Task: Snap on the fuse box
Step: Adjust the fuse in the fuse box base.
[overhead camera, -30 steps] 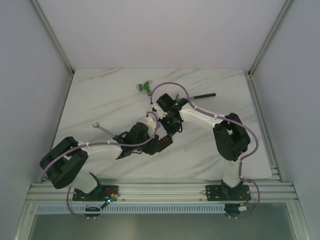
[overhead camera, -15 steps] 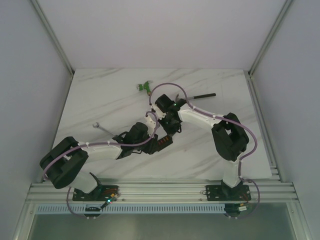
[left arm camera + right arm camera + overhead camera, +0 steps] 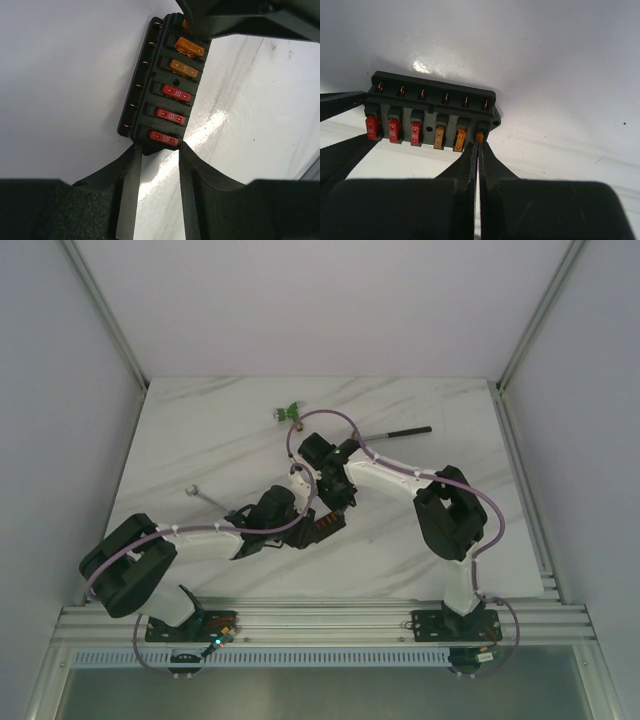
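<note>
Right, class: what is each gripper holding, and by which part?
Left gripper clamps the fuse box by its red-fuse end. Right gripper, shut, touches the end orange fuse; grip unclear.

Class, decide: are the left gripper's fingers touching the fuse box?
Touching. The left wrist view shows both fingers pressed against the fuse box at its near end.

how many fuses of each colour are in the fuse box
red fuses: 3
orange fuses: 3
total in the fuse box: 6
</note>
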`<state>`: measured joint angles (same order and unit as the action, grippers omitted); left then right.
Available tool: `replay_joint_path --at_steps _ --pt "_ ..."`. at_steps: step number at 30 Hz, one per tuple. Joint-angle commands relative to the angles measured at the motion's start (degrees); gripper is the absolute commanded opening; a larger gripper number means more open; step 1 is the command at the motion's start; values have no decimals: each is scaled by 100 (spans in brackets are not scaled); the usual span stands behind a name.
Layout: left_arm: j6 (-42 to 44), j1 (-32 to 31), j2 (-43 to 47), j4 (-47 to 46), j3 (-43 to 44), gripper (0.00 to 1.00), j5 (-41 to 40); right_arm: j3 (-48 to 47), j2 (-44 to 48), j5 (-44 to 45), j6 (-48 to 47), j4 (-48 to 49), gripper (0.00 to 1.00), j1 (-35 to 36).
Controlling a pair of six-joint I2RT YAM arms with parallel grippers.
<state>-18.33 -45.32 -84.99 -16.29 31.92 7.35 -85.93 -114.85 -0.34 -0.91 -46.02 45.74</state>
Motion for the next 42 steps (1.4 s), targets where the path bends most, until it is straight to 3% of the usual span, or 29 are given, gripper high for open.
replay_joint_path --at_steps 1,5,9,12,21,31,42 --pt "-96 23 -175 -170 -173 42 -21 966 -1532 -300 16 -214 0 174" --pt "-82 14 -51 -172 -216 45 -74 338 -739 -246 179 -432 0 150" --pt "-61 14 47 -172 -244 49 -109 -81 -208 46 370 -657 12 84" --pt "-49 16 111 -177 -258 53 -128 -257 163 117 560 -619 16 14" --pt "-32 15 270 -279 -390 67 -173 -117 623 -960 1162 165 19 -318" --pt "-23 15 211 -509 -434 61 -48 239 378 -1134 1295 400 16 -408" --pt "-10 13 73 -568 -389 55 31 313 146 -1017 1329 470 5 -414"
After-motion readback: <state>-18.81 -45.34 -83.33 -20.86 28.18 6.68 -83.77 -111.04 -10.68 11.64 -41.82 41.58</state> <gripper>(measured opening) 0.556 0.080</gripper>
